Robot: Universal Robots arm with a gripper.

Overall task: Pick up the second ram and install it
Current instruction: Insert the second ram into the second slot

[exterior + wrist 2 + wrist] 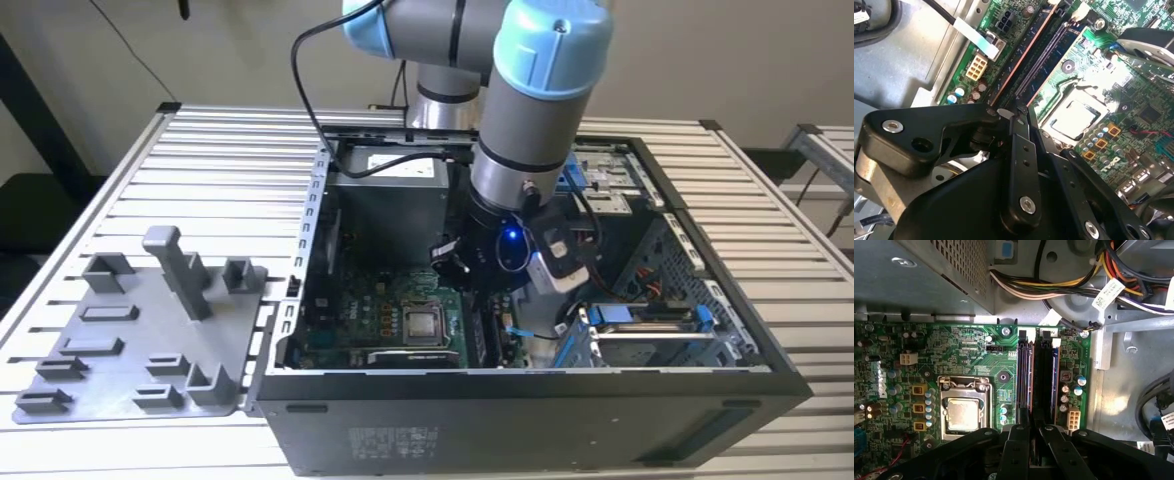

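My gripper [1035,432] [1019,107] is deep inside the open computer case [534,395], low over the motherboard's memory slots. Its two black fingers are closed together on the near end of the second ram [1043,385] [1024,62], a slim dark board. The board stands on edge along a slot and runs away from the fingertips toward the white latches [1054,342]. Beside it lies a parallel slot [1024,385]. How deep the board sits in its slot is hidden. In the exterior view the arm's wrist [514,240] covers that spot.
The processor socket [961,412] [424,322] lies close beside the slots. The power supply box [929,275] and a cable bundle [1054,285] sit past the slots' far end. A grey parts fixture [134,330] lies on the table at the exterior view's left.
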